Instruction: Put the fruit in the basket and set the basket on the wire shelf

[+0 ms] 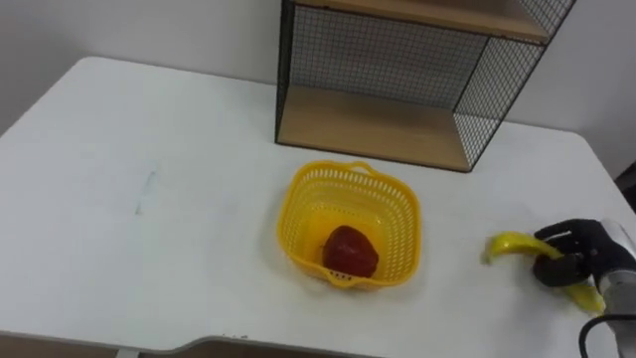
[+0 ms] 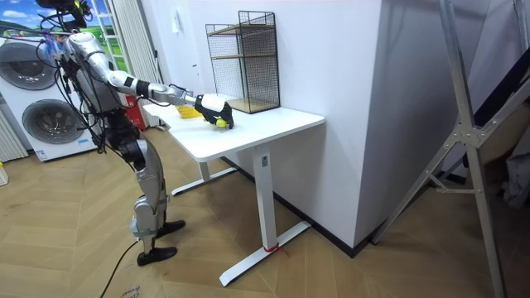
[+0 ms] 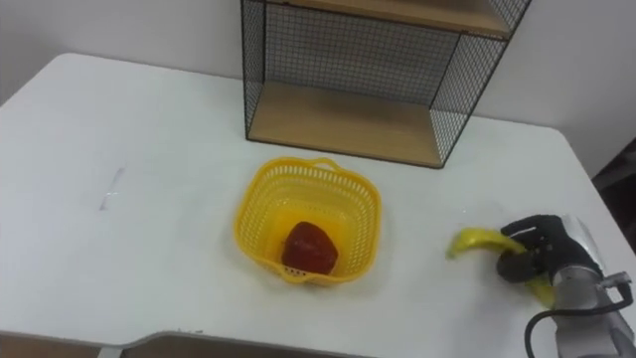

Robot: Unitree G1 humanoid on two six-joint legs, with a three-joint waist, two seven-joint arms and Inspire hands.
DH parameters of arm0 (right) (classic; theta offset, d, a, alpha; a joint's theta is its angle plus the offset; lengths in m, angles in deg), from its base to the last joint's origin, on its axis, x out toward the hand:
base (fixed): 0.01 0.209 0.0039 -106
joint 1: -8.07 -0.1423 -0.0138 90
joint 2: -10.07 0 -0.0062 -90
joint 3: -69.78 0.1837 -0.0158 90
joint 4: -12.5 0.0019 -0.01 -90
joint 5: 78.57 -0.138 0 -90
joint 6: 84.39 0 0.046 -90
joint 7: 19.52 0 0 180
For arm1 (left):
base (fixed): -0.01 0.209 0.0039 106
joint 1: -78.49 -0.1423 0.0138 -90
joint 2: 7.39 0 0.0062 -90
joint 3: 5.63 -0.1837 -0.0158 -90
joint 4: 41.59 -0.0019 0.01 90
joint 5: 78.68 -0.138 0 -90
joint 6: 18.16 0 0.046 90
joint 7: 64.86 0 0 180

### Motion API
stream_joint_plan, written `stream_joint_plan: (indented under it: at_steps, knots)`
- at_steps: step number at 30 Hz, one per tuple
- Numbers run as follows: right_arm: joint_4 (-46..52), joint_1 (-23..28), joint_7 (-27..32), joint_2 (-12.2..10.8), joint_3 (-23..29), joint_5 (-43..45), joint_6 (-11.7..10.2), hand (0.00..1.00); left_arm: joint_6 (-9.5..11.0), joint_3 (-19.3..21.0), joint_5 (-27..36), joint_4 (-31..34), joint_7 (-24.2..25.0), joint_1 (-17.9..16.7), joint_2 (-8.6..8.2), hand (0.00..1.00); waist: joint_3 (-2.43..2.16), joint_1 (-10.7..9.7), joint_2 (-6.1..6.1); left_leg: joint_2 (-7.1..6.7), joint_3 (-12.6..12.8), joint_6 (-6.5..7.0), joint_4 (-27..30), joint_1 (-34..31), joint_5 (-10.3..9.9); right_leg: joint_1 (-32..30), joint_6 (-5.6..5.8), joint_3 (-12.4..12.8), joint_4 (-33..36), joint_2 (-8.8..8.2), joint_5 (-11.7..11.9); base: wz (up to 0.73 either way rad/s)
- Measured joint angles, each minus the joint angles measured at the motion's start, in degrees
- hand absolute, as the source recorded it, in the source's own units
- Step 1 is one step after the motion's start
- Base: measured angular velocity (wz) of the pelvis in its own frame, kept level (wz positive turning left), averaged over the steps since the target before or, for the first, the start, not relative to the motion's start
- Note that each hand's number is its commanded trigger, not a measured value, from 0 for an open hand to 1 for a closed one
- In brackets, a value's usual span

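Observation:
A yellow plastic basket (image 1: 399, 204) stands in the middle of the white table (image 1: 129, 179) with a red fruit (image 1: 350, 251) lying in it. To its right my right hand (image 1: 573, 257) is curled round a yellow banana (image 1: 509, 245), just above the tabletop near the right edge. In the right eye view the same right hand (image 3: 537, 257) grips the banana (image 3: 475, 241), apart from the basket (image 3: 256, 207) and the red fruit (image 3: 309, 248). The wire shelf (image 1: 397, 70) with wooden boards stands behind the basket. In the room view the right hand (image 2: 214, 109) reaches over the table by the shelf (image 2: 244, 58).
The table's right edge (image 1: 608, 169) lies close to my hand, and its front edge (image 1: 199, 341) runs just below the basket. In the room view a washing machine (image 2: 37, 91) stands behind me, and a white wall (image 2: 331, 74) backs the table.

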Motion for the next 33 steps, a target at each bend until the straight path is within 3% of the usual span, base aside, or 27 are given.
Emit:
stream_joint_plan:
  at_steps: [10, 13, 18, 21, 22, 26, 30, 33]
  knots:
    - [2.3, 0.8, -0.5, 0.0, -0.3, 1.7, 1.2, 1.00, 0.1, -0.2, 0.0, -0.3, -0.1, 1.2, 0.49, 0.00, 0.00, 0.1, 0.12, 0.18, 0.3, -0.12, 0.1, -0.1, -0.7, 0.0, -0.03, 0.4, 0.1, 0.07, 0.0, -0.02]
    - [2.3, 0.4, -0.3, 0.0, -0.3, 0.3, 1.4, 1.00, 0.0, -2.2, 0.1, -0.3, -1.1, 1.3, 0.68, 0.00, 0.01, 0.0, 0.28, 0.19, 0.3, -0.27, 0.2, -0.1, -0.8, 0.0, -0.02, 0.7, 0.1, 0.10, 0.0, -0.01]
    - [6.8, 0.7, -0.5, -1.6, -0.4, -1.5, 4.3, 1.00, -0.3, -3.5, 0.1, -0.5, -1.1, 1.3, 0.52, 0.00, 0.05, -0.2, 0.74, 0.40, 1.3, -0.24, -0.3, 0.5, -0.9, -0.1, 0.03, 1.7, 0.0, 0.10, -0.1, -0.11]
    - [15.1, 2.9, -2.4, -1.7, -2.2, -3.1, 5.2, 1.00, -0.3, -4.6, 0.4, -0.5, -1.1, 1.2, 0.26, 0.00, 0.27, -0.2, 1.69, 0.90, 2.7, 0.00, -0.8, 0.2, -0.7, -1.0, -0.10, 3.1, 0.0, 0.22, 0.2, -0.24]
    - [18.6, 3.8, -3.2, -2.1, -2.5, -3.2, 5.1, 1.00, -0.2, -4.6, 0.4, -0.5, -1.0, 1.5, 0.09, 0.00, 0.64, -0.5, 2.16, 0.91, 2.9, 0.00, -1.0, 0.2, -0.7, -1.1, -0.13, 3.2, 0.0, 0.20, 0.2, -0.08]
    - [30.7, 7.1, -5.8, -5.2, -2.8, -3.4, 5.0, 1.00, 0.7, -4.5, 0.1, -0.5, -0.5, 1.2, -0.05, 0.00, 0.49, -1.7, 3.20, 0.74, 3.4, -0.03, -2.2, 0.4, -0.5, -1.4, -0.09, 3.3, 0.0, -0.08, 0.2, -0.04]
    - [38.5, 7.7, -7.1, -5.6, -3.4, -6.7, 4.9, 1.00, 1.6, -3.2, 0.0, -0.4, 0.0, 0.6, -0.08, 0.00, 0.40, -2.0, 3.11, 0.59, 4.0, -0.14, -4.0, 1.6, -0.1, -1.2, -0.07, 3.6, 0.0, -0.35, 0.2, -0.05]
    - [44.1, 7.7, -7.4, -5.6, -3.8, -10.3, 4.8, 1.00, 1.8, -3.2, 0.1, -0.6, 0.0, 0.4, -0.07, 0.00, 0.46, -2.0, 2.15, 0.70, 4.0, -0.32, -4.8, 2.3, -0.1, -0.9, -0.08, 4.1, 0.1, -0.25, 0.2, 0.00]
